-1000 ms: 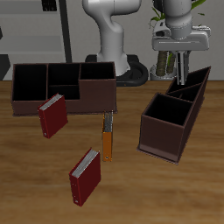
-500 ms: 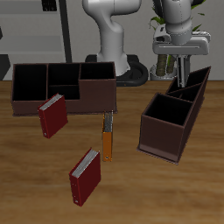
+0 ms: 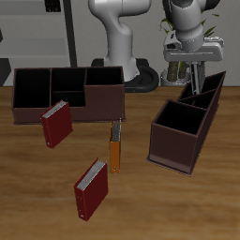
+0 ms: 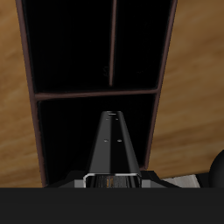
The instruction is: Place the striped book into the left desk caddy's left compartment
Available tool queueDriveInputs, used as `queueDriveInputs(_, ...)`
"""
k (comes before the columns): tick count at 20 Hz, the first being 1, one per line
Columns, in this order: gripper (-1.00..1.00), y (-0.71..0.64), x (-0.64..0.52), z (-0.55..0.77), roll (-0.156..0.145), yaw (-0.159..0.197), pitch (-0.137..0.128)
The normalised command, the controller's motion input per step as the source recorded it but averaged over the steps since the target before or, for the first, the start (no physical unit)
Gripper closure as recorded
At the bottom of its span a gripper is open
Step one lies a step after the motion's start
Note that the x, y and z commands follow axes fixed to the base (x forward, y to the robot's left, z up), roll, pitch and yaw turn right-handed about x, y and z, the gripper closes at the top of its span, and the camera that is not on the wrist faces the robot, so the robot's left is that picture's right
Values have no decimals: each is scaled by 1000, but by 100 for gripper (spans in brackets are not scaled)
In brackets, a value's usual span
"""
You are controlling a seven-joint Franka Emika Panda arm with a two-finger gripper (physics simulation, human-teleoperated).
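Note:
My gripper [image 3: 195, 64] is shut on the striped book [image 3: 198, 75], a thin grey and black book that hangs below the fingers. It hovers just above the taller slanted sections at the back of the left desk caddy [image 3: 180, 139], a dark maroon-brown caddy with a square box section in front. In the wrist view the striped book [image 4: 114, 144] runs from my gripper [image 4: 112, 180] out over the left desk caddy's [image 4: 163, 79] dark open compartments. A thin partition [image 4: 112, 44] splits two of them farther on.
A wide low three-bay caddy [image 3: 66, 92] stands at the back. A red book [image 3: 56, 124] stands in front of it. Another red book [image 3: 91, 187] lies nearer the front edge. An orange book [image 3: 114, 152] lies mid-table. The robot base [image 3: 122, 56] is behind.
My gripper has sunk a little toward the left desk caddy's back sections with the striped book still in it. Nothing on the table has moved.

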Motion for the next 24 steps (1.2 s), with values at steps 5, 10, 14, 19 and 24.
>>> queueDriveInputs(5,100,15,103,-45,-4,-1,9)
queueDriveInputs(10,100,-3,179,-159,-5,-9,32)
queueDriveInputs(14,100,20,126,-123,-10,13,15)
queueDriveInputs(19,100,40,95,-91,-1,-6,4)
queueDriveInputs(24,100,45,-280,217,33,32,-97)
